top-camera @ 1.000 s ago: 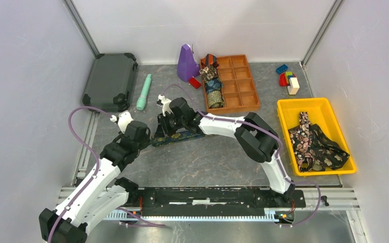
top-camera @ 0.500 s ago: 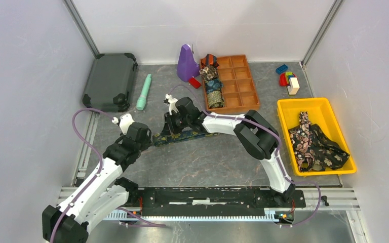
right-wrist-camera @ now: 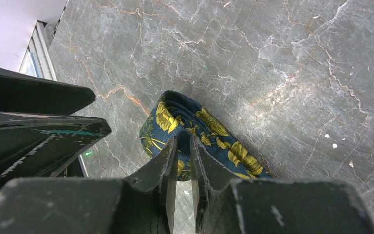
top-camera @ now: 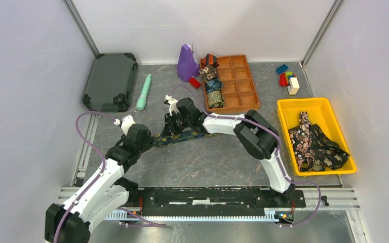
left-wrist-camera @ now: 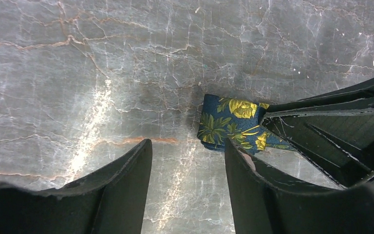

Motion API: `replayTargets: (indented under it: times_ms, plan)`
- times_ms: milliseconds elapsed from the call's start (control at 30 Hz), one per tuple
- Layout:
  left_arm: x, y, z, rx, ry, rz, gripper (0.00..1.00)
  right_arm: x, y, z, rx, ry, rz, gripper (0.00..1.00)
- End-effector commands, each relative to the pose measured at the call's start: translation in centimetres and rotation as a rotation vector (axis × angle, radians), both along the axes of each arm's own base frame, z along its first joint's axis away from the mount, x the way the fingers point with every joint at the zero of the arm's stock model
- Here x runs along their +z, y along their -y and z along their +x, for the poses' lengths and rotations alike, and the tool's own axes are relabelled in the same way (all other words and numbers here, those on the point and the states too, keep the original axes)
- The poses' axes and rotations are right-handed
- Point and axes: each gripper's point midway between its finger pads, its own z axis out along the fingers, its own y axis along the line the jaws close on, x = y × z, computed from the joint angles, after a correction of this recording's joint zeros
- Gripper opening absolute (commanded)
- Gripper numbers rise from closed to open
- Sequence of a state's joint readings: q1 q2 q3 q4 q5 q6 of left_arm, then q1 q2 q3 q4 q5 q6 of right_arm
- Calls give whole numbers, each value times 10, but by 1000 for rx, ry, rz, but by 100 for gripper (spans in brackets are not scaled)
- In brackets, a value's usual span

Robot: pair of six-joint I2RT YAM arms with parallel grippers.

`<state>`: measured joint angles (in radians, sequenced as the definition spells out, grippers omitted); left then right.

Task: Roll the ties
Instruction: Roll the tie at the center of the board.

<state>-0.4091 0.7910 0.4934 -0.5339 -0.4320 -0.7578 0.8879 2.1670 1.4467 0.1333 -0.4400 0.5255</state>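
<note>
A navy tie with gold flowers (top-camera: 187, 135) lies as a strip on the table's middle, its left end folded over (right-wrist-camera: 209, 129). My right gripper (right-wrist-camera: 184, 142) is shut on that folded end, fabric pinched between its narrow jaws; from above it stands over the tie (top-camera: 173, 131). My left gripper (left-wrist-camera: 189, 144) is open just above the tie's end (left-wrist-camera: 226, 124). From above it sits at the tie's left tip (top-camera: 151, 138). More ties lie loose in the yellow bin (top-camera: 311, 144).
An orange compartment tray (top-camera: 240, 83) at the back holds rolled ties (top-camera: 212, 86). Beside it stand a purple object (top-camera: 186, 63), a mint-green stick (top-camera: 143, 92) and a dark case (top-camera: 110, 81). Toy blocks (top-camera: 287, 78) sit back right. The yellow bin (top-camera: 288, 109) stands at the right.
My left gripper has opened wider and come down toward the tie's end. The right gripper has shifted slightly right with the tie in it.
</note>
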Motion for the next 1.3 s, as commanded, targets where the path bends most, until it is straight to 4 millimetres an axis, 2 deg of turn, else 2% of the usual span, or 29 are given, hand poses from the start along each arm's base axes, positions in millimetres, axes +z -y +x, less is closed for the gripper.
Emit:
replayTargets:
  times_ms: [0, 233, 667, 767, 900, 1067, 1267]
  plan:
    - [2, 13, 12, -70, 61, -56, 65, 16, -6, 1, 33, 52, 50, 21]
    - [-11, 27, 18, -119, 86, -152, 75, 9, -3, 0, 40, 60, 45, 21]
    - [-26, 33, 24, -87, 100, -320, 72, -9, 8, -2, 60, 63, 71, 20]
    - [-38, 40, 23, -81, 82, -407, 69, -11, 12, -1, 58, 59, 83, 20]
    - [-44, 44, 26, -80, 86, -441, 66, -12, 14, -2, 59, 62, 88, 20]
    - [-42, 43, 25, -72, 110, -448, 62, -14, 13, -3, 63, 57, 97, 19]
    - [-42, 39, 24, -54, 127, -442, 49, -17, 12, -5, 64, 47, 108, 19]
